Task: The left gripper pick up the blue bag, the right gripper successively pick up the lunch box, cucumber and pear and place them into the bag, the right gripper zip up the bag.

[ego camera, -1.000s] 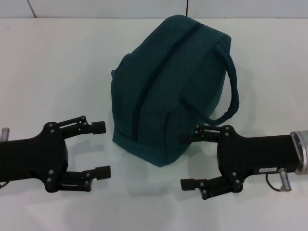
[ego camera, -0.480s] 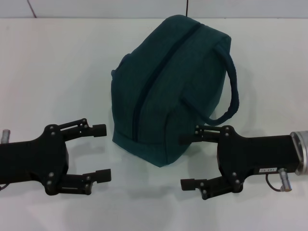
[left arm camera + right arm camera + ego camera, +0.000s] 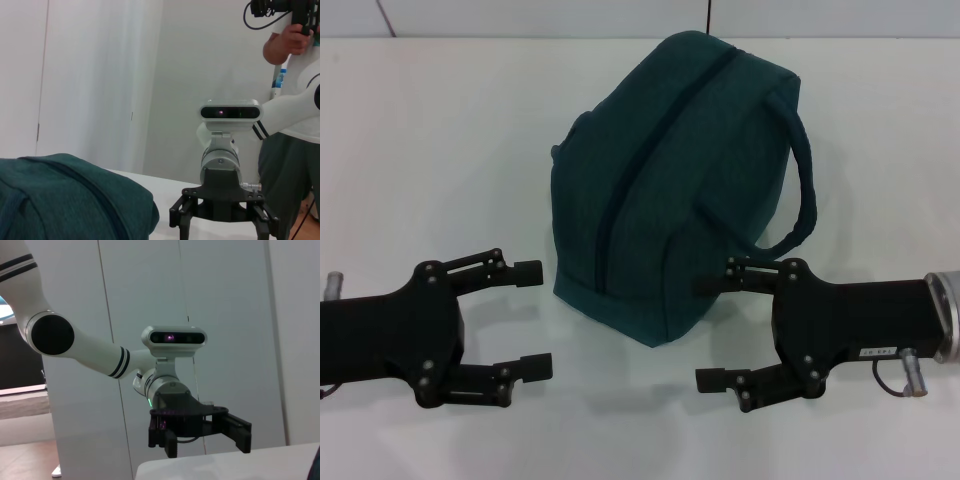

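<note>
Both open, the left hand (image 3: 532, 319) and right hand (image 3: 712, 335) flank the zipped blue bag (image 3: 670, 180), while only the left wrist view shows a bystander (image 3: 295, 125) beyond it

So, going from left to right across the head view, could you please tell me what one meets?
Left gripper, open → blue bag on the white table → right gripper, open, its upper finger close against the bag's near corner.

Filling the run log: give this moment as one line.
blue bag: zipped, on table | left gripper: open, near bag, empty | right gripper: open, near bag, empty
</note>
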`<action>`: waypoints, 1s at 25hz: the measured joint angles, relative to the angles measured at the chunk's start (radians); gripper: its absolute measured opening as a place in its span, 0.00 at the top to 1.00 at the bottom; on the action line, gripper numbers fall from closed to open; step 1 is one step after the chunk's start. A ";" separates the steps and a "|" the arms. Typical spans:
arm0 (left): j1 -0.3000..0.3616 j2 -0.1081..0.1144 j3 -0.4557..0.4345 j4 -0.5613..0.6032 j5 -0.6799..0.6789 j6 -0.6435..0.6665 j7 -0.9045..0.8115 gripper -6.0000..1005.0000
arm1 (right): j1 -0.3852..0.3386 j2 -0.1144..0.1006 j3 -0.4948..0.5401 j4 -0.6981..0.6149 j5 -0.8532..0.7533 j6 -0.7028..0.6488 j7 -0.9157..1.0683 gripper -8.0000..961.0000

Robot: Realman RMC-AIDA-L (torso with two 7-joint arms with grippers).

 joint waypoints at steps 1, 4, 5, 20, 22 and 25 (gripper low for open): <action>0.000 0.000 0.000 0.000 0.000 0.000 0.000 0.12 | 0.000 0.000 0.000 0.000 0.000 0.000 0.000 0.08; 0.000 0.000 0.000 -0.001 0.000 0.000 0.000 0.12 | 0.000 0.000 0.000 0.000 0.000 -0.001 0.000 0.08; 0.000 0.000 0.000 -0.002 0.000 0.000 0.000 0.12 | 0.000 0.000 0.000 0.000 0.000 -0.001 0.000 0.08; 0.000 0.000 0.005 -0.002 0.002 0.000 0.000 0.12 | 0.000 0.000 0.000 0.002 0.000 -0.001 0.000 0.08; 0.000 0.000 0.006 -0.002 0.002 0.000 0.000 0.12 | 0.000 0.000 0.000 0.002 0.000 -0.001 0.000 0.08; 0.000 0.000 0.006 -0.002 0.003 0.000 0.000 0.12 | 0.000 0.000 0.000 0.001 0.000 -0.001 0.000 0.08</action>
